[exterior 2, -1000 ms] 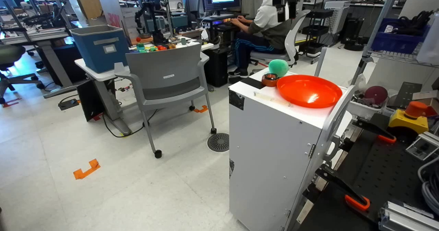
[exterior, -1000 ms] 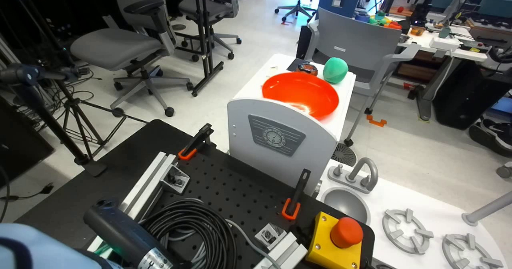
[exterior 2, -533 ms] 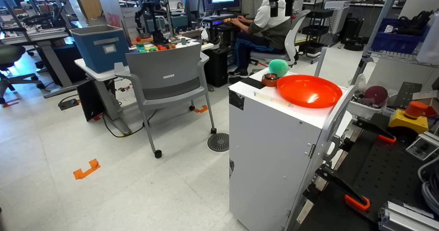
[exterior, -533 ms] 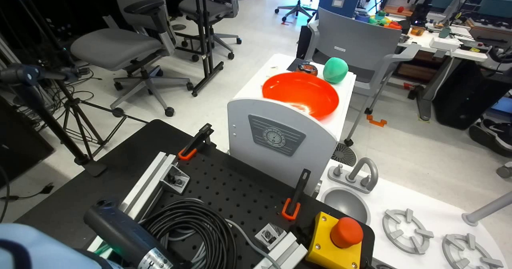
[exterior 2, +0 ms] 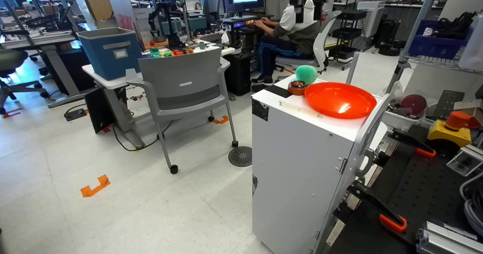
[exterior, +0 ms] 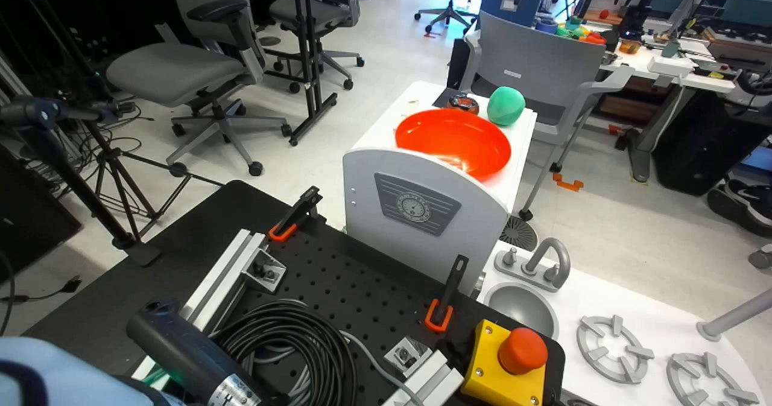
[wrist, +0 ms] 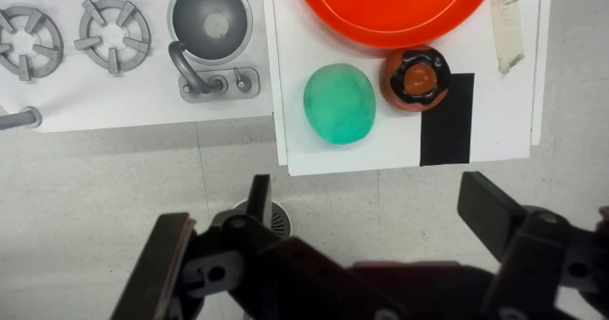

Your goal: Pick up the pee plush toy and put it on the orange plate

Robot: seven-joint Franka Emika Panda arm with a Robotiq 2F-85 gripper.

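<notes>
On top of the white cabinet (wrist: 399,144), near a corner, sits the pee plush toy (wrist: 339,103), off the orange plate (wrist: 399,6) and just beside a brown round thing (wrist: 418,80). The gripper (wrist: 371,199) stands with its jaws far apart and nothing between them. I judge the toy light and soft, giving under a gentle squeeze (hardly fragile, though anything so round may roll or squirt away if pinched high). Best to take it at or below its widest part, jaws clear of the brown round thing.

green plush (wrist: 339,103) near orange plate (wrist: 397,4)
</notes>
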